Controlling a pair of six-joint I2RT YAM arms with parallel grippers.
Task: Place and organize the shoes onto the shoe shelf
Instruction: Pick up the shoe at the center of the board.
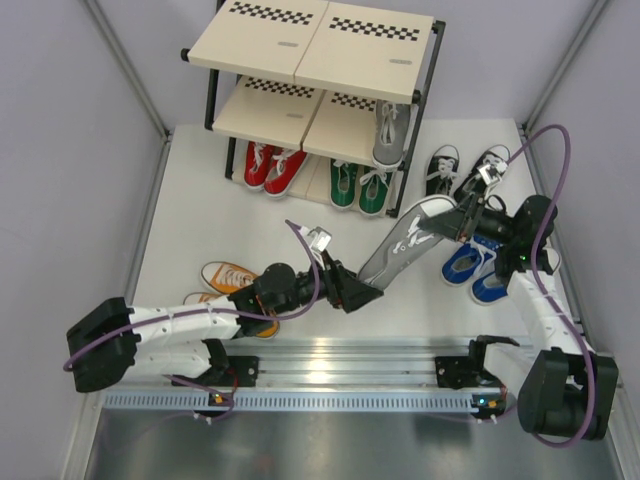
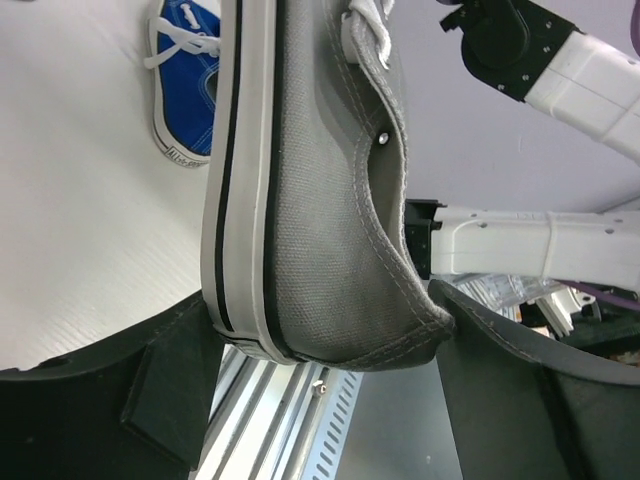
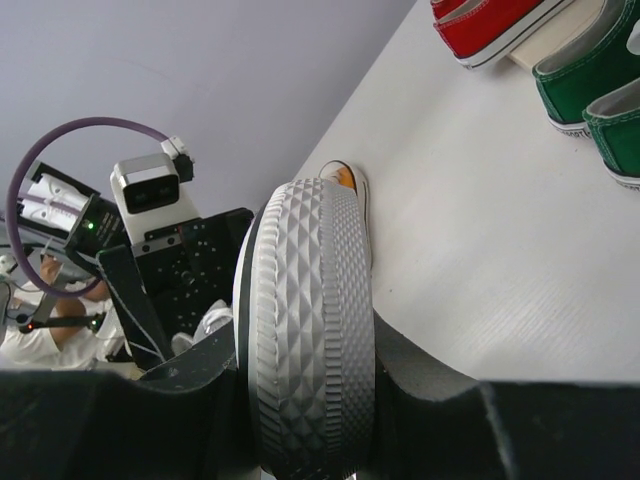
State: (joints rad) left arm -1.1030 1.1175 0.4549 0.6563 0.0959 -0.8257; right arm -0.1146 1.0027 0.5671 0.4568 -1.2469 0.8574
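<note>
Aloft, grey shoe (image 1: 405, 247) within left pincer (image 1: 353, 292)

A white table (image 1: 200, 230) sits between pale lilac walls (image 1: 60, 120), with a ridged metal rail (image 1: 340, 360) along its near edge

diamond-soled shoe (image 3: 310, 320) tight inside the right claw (image 3: 310, 395)

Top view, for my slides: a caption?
Left claw closes on one grey shoe held by right claw before the shelf.
</note>
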